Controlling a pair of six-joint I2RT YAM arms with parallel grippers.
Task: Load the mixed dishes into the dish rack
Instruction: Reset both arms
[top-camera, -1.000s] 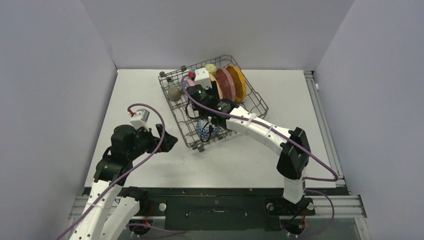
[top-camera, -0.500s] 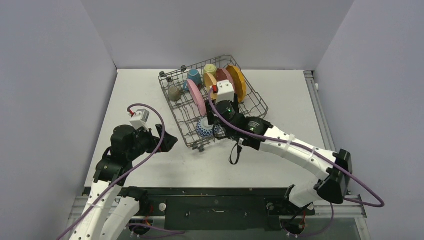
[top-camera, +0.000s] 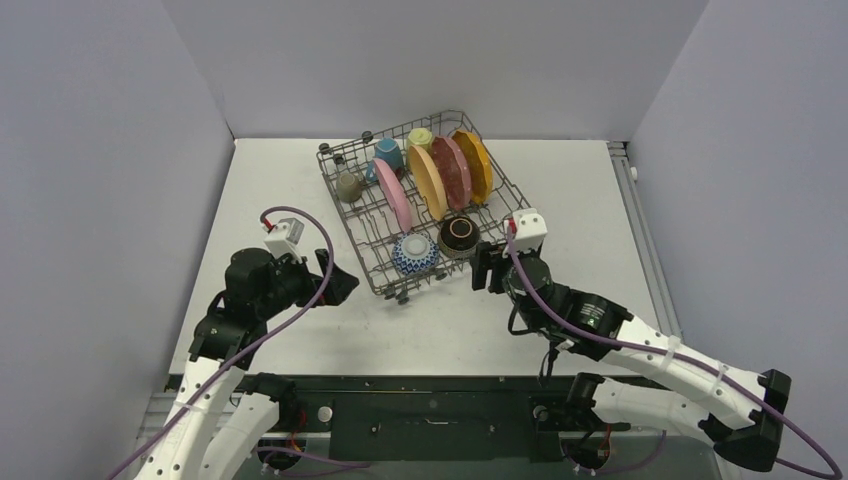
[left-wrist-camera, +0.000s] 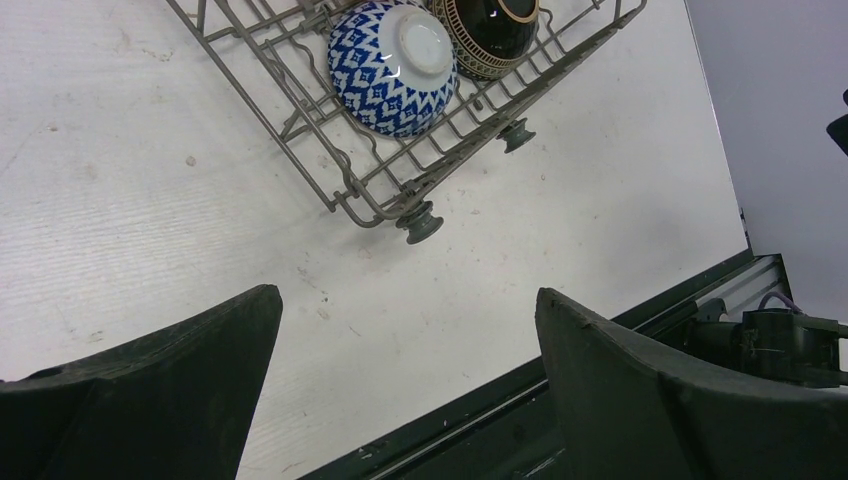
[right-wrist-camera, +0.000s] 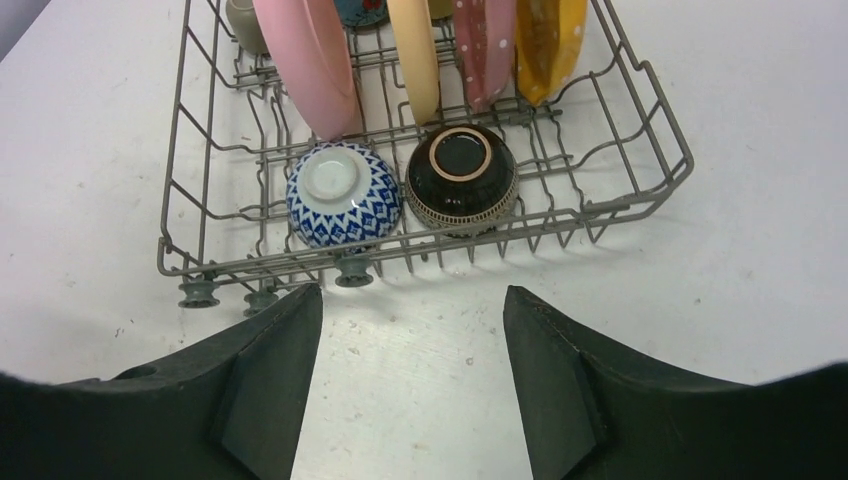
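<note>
Back outside the dish rack (top-camera: 362, 232), right gripper (top-camera: 487, 267)

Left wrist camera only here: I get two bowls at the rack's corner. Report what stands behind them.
Observer: Four plates stand on edge in a row: light pink plate, yellow plate, dark pink plate, orange plate.
Operator: Now the mugs.
Observer: Three sit along the far-left side of the dish rack: grey mug, blue mug, pale-yellow mug.
Operator: Now the other arm.
Observer: The right claw hovers open and empty over the table, outside the dish rack's near edge, facing the dark brown bowl.
</note>
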